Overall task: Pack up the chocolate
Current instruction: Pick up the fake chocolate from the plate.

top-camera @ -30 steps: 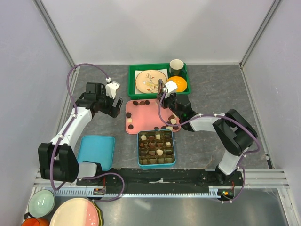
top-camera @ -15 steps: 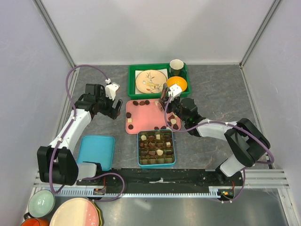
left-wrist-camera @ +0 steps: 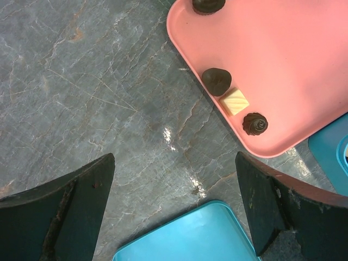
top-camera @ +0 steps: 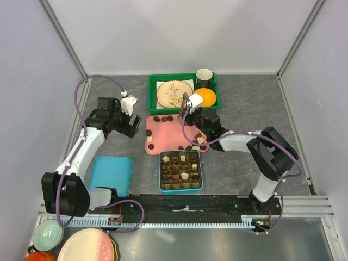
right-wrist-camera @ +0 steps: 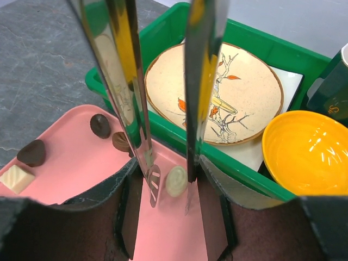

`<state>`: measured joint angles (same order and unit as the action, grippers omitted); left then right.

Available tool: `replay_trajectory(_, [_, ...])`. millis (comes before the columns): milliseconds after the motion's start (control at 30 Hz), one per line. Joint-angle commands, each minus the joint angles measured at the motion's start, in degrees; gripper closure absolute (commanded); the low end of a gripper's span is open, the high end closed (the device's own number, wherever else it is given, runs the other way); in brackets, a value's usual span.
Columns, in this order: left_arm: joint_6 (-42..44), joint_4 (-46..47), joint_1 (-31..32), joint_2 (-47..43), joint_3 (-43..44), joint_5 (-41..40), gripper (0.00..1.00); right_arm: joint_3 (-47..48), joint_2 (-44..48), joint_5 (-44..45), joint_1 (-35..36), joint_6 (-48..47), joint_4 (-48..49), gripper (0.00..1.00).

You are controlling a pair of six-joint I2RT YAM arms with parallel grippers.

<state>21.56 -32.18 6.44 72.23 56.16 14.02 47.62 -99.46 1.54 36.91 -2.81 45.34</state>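
Note:
The chocolate lies in two places. Loose pieces sit on the pink tray [top-camera: 173, 136], and several fill the compartments of the teal box [top-camera: 181, 172]. My right gripper [right-wrist-camera: 171, 163] is shut on metal tongs [right-wrist-camera: 154, 187], whose tips stand slightly apart on either side of a cream-white round chocolate [right-wrist-camera: 175, 181] resting on the tray near its far edge. Dark pieces [right-wrist-camera: 100, 125] lie to its left. My left gripper [left-wrist-camera: 174, 206] hangs open and empty over the grey table, left of the pink tray [left-wrist-camera: 283, 70], where three chocolates [left-wrist-camera: 235, 101] lie along the edge.
A green bin [top-camera: 154, 87] behind the tray holds a painted plate [right-wrist-camera: 217, 92], an orange-yellow bowl [right-wrist-camera: 310, 149] and a dark cup [top-camera: 204, 75]. A teal lid [top-camera: 111, 174] lies at the front left. Bowls and plates [top-camera: 87, 244] are stacked past the near edge.
The tongs' tips have spread apart around the cream piece. The right arm swung out to the right and came back. The left arm barely moved.

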Motion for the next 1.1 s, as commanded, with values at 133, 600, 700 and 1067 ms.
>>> replay_trajectory(133, [0.9,-0.3,-0.4,-1.7,0.1,0.4,0.01,3.7,-3.1,0.3,-0.4,-1.1,3.2,0.5])
replay_trajectory(600, [1.3,-0.9,-0.5,-2.7,-0.7,0.1,0.01,-0.6,3.5,-3.3,-0.6,2.1,3.4,0.71])
replay_trajectory(700, [1.2,-0.7,-0.5,-2.8,-1.1,0.2,0.01,-3.8,9.6,-4.3,0.2,2.6,2.4,0.74])
replay_trajectory(1067, [0.9,0.0,-0.5,-2.4,-2.0,0.5,0.01,-8.7,32.7,-2.5,17.6,1.2,-16.6,0.76])
